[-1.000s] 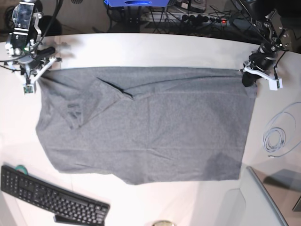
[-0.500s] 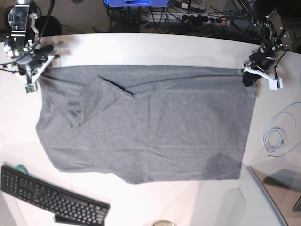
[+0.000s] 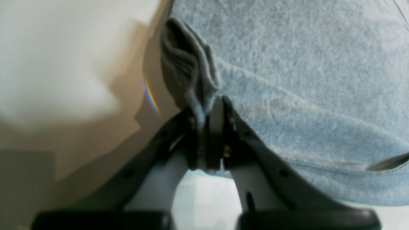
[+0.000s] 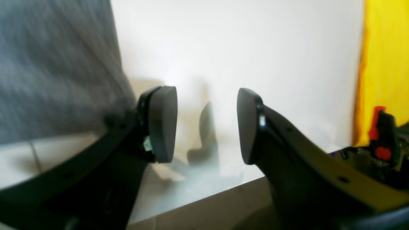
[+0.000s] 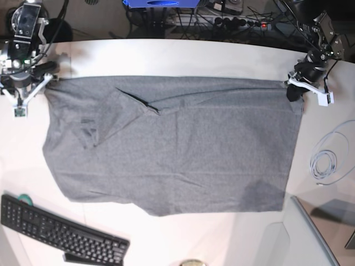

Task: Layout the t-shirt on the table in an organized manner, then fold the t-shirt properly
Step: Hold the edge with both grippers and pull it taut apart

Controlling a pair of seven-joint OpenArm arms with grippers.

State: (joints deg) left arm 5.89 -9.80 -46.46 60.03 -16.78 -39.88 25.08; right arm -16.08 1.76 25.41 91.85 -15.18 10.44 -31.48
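Observation:
The heather-grey t-shirt (image 5: 172, 144) lies spread over the white table (image 5: 166, 58), with a folded-over flap near its far left part. My left gripper (image 3: 209, 127) is shut on a bunched corner of the t-shirt (image 3: 287, 80); in the base view this gripper (image 5: 293, 88) sits at the shirt's far right corner. My right gripper (image 4: 207, 124) is open with nothing between its pads, and the t-shirt (image 4: 54, 70) lies just beside its left finger. In the base view the right gripper (image 5: 28, 88) stands off the shirt's far left corner.
A black keyboard (image 5: 61, 233) lies at the near left. A coiled white cable (image 5: 324, 163) rests on the table at the right. Cables and a power strip (image 5: 222, 22) run behind the far edge. A yellow surface (image 4: 386, 64) shows at the right of the right wrist view.
My right gripper has opened, let go of the shirt's far left corner and drawn away to the left. The left gripper holds still on its corner.

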